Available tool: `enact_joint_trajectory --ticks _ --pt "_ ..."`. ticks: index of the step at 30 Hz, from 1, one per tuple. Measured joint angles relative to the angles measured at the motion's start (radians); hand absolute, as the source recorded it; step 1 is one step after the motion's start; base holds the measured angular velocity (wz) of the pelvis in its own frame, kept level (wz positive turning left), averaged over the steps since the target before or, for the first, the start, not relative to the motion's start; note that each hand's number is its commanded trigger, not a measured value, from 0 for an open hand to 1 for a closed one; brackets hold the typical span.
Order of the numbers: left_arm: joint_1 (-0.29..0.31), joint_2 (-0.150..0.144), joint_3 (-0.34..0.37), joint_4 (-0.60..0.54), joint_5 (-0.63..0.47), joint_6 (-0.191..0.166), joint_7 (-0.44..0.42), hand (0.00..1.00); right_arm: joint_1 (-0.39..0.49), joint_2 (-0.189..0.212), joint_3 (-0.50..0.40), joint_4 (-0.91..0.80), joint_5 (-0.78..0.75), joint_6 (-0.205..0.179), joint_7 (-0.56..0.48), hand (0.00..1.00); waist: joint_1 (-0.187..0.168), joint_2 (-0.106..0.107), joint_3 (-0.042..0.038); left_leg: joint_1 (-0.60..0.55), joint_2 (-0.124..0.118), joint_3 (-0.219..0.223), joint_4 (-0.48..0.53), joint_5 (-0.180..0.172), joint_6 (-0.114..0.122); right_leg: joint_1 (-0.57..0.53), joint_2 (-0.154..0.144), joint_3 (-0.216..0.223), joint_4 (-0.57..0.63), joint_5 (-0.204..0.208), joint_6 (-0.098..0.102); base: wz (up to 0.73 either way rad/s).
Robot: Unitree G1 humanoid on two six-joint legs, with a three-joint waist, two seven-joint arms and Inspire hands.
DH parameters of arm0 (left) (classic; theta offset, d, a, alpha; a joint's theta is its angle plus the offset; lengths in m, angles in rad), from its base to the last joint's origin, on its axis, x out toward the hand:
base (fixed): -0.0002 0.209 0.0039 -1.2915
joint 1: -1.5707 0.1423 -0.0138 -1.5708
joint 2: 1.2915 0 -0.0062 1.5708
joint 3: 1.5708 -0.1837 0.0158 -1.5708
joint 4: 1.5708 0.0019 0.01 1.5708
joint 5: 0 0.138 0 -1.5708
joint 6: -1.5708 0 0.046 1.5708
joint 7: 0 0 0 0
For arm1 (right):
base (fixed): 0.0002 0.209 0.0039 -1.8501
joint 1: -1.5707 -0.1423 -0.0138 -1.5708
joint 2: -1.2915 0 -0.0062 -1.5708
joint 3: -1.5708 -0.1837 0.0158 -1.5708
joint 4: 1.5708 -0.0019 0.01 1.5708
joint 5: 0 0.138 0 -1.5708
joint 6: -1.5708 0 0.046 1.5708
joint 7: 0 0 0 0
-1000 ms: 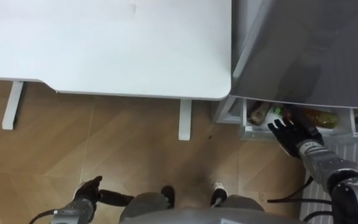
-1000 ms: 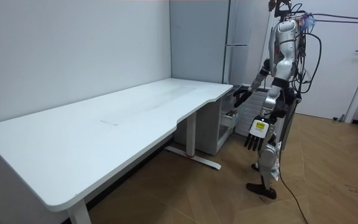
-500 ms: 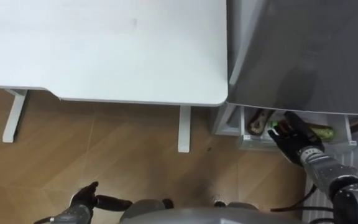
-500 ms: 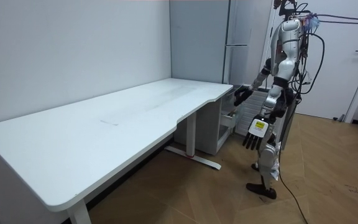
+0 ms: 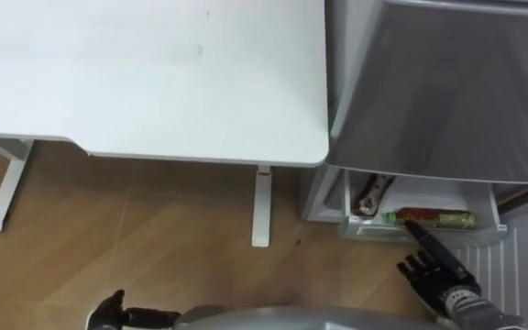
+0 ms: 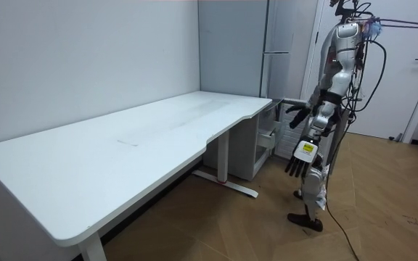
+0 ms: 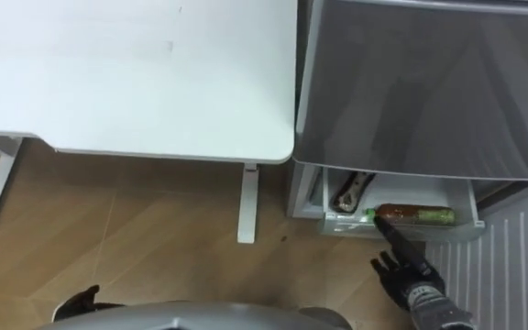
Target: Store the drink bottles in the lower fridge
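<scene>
Pale wooden flooring [image 5: 154,247] is seen across the lower half of the eye views. A white, round-cornered counter [image 5: 154,82] fills the upper left, and a tall grey fridge [image 5: 447,92] stands just beside it at the upper right. At the fridge's foot, toward the lower right of the frame, the white lower fridge drawer [image 5: 356,225] is open.

A clear plastic bottle of amber drink with a green cap [image 5: 438,218] is laid on its side along the drawer's front, cap toward the left of the frame. Lying flat is judged to let it fit beneath the grey compartment above. A dark brown item [image 5: 372,193], probably another drink, is lodged aslant at the drawer's left end, near the bottle; whether the two touch cannot be told.

The right hand [image 5: 432,272] is held just below the drawer, empty, with one finger stretched toward the bottle and the others loosely bent, so nothing is pinched. The drink is judged to be delivered, and the hand is thought to be kept clear of the drawer so that it can be shut.

The left hand [image 5: 108,310] is seen at the lower left edge. In the room view it hangs beside the thigh with fingers straight, idle because it is not needed here. The robot is shown there standing upright before the fridge, past the counter's far end.
</scene>
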Motion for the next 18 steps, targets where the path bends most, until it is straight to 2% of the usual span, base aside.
enact_joint_trajectory --ticks 4,8,11,18 --pt "0.006 -0.014 0.001 -0.001 0.0 -0.023 0.031 0.0 0.034 0.028 -0.037 0.029 -0.083 -0.017 -0.07 0.0 -0.024 -0.001 0.0019 0.015 -0.001 -0.001 -0.001 -0.002 -0.002 0.017 0.0 0.001 -0.003 0.0 0.0 0.0" --pt "0.01 -0.017 -0.001 -0.001 0.0 -0.025 0.035 0.0 0.049 0.03 -0.058 0.025 -0.083 -0.029 -0.137 0.0 -0.054 0.007 0.0023 0.031 0.002 0.001 0.001 -0.009 -0.003 0.036 0.005 0.014 -0.01 0.0 0.0 -0.02" --pt "0.016 -0.018 -0.001 -0.001 0.002 -0.025 0.034 0.0 0.069 0.031 -0.077 0.026 -0.124 -0.037 -0.159 0.0 -0.07 0.015 -0.0032 0.037 0.004 0.003 0.002 -0.013 -0.004 0.042 0.01 0.025 -0.014 0.0 0.0 -0.03" --pt "0.03 -0.018 -0.001 0.003 0.024 -0.024 0.026 0.0 0.087 0.034 -0.097 0.02 -0.192 -0.037 -0.22 0.0 -0.078 0.026 -0.0016 0.059 0.013 0.028 0.001 -0.02 -0.008 0.045 0.018 0.061 -0.01 -0.001 -0.003 -0.13"
